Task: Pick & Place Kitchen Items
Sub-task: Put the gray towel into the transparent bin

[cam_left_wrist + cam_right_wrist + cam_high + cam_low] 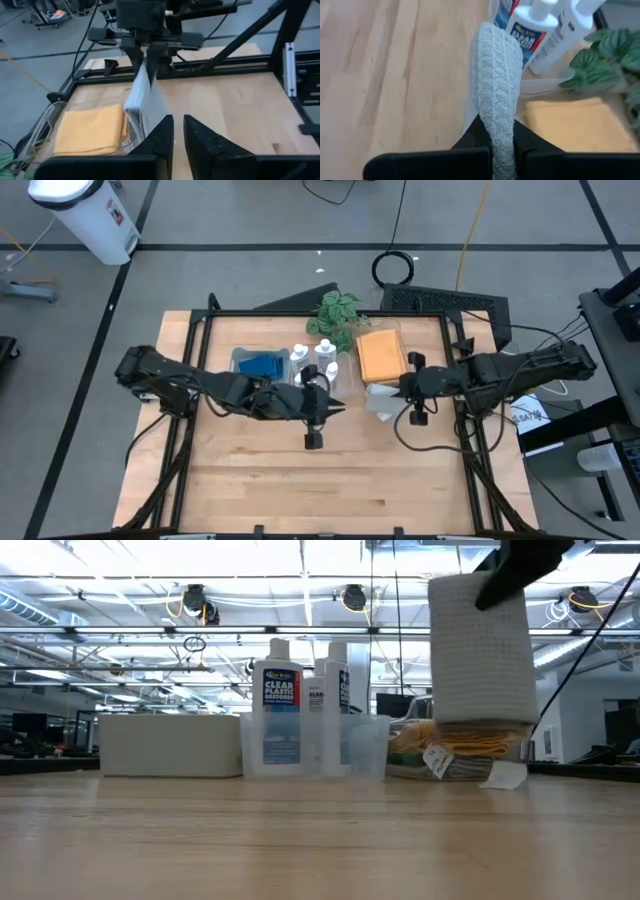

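Observation:
My right gripper (398, 387) is shut on a folded pale grey-blue cloth (482, 650), held up at the table's right centre beside the orange cloth (380, 355), which lies in a clear bin. Several white squeeze bottles (315, 360) stand in another clear bin at the far centre. Blue sponges (262, 365) lie in the bin to their left. My left gripper (335, 408) is slightly open and empty, low over the table's middle, pointing at the hanging cloth (142, 95). No dark green cloth shows. My right gripper pinches the pale cloth's upper folded end (148, 62) between its two fingers, which point down from above. Several layers sit in the hold (500, 135). The cloth hangs straight below the fingers, slack, and its lower edge (480, 720) is clear of the table.
A green leafy plant (335, 310) stands behind the bins at the far edge. White tags (500, 775) lie on the wood beside the orange cloth's bin. Black frame rails (200, 330) run round the table. Bare wood (320, 480) fills the near half.

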